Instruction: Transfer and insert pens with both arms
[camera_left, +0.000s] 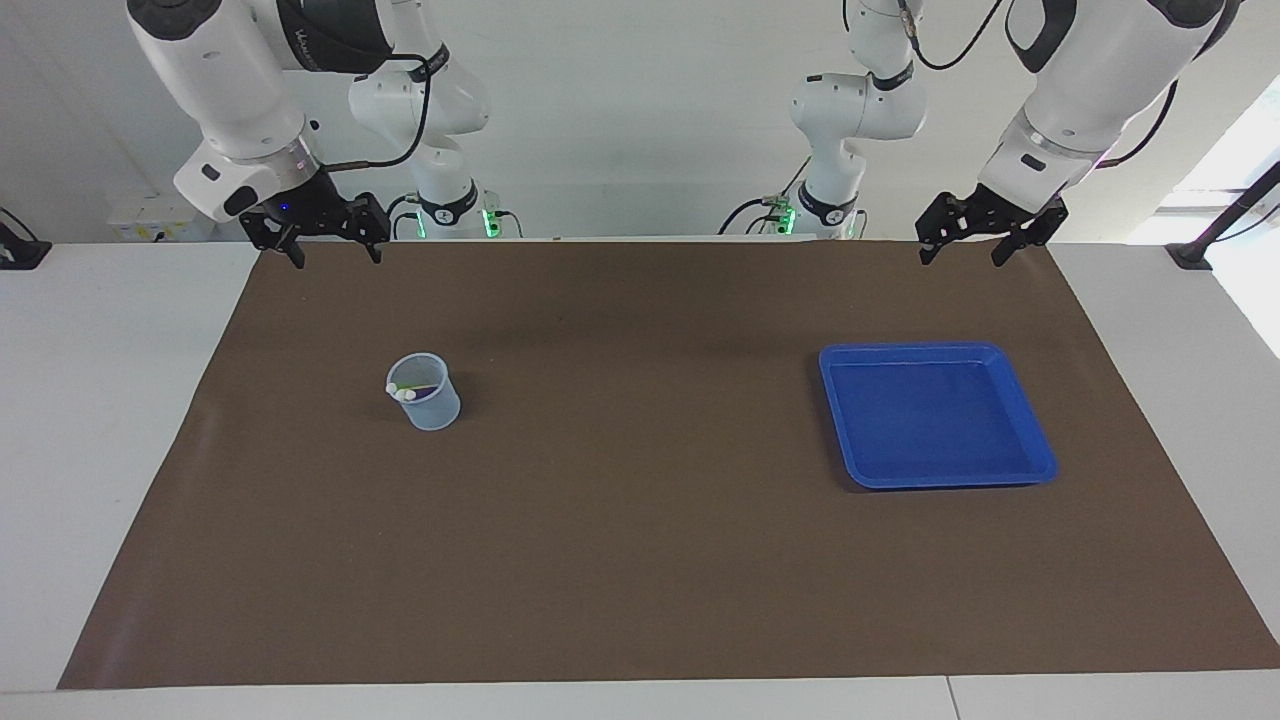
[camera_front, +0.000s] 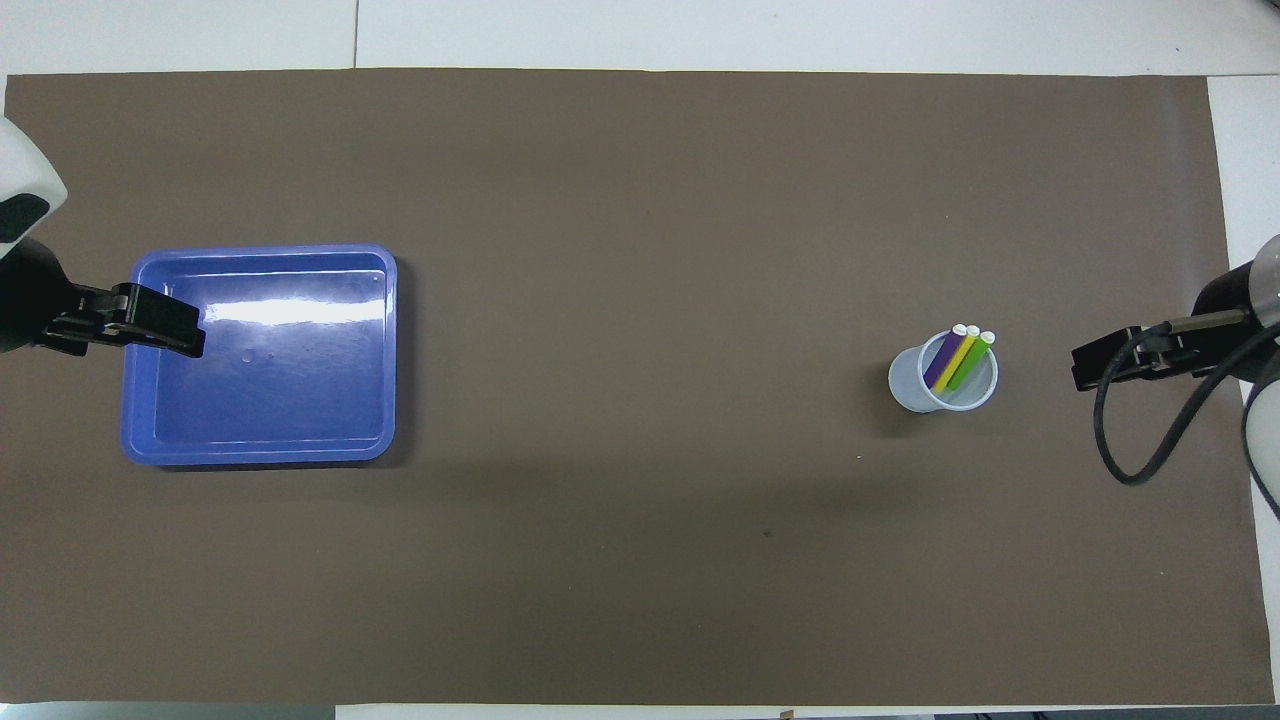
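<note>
Brown matting (camera_left: 640, 560) covered most of the white table (camera_left: 90, 420), and on it, toward the right arm's end, stood a small translucent cup (camera_left: 432, 408). Inside the cup leaned the three pens, purple (camera_front: 942, 358), yellow (camera_front: 957, 360) and green (camera_front: 971, 362), side by side with their pale caps just above the rim at the side farther from the robots. Well apart from the cup, toward the left arm's end of the table, lay a blue tray (camera_left: 1040, 462) with nothing in it.

Up in the air over the mat's right end hung the right gripper (camera_left: 327, 255), its fingers spread wide and holding nothing. Over the mat's left end hung the left gripper (camera_left: 959, 256), likewise spread wide and empty. Neither touched the cup, the pens or the tray. Between the two bulky arms stood two slimmer white arms with green-lit bases (camera_left: 455, 215).
</note>
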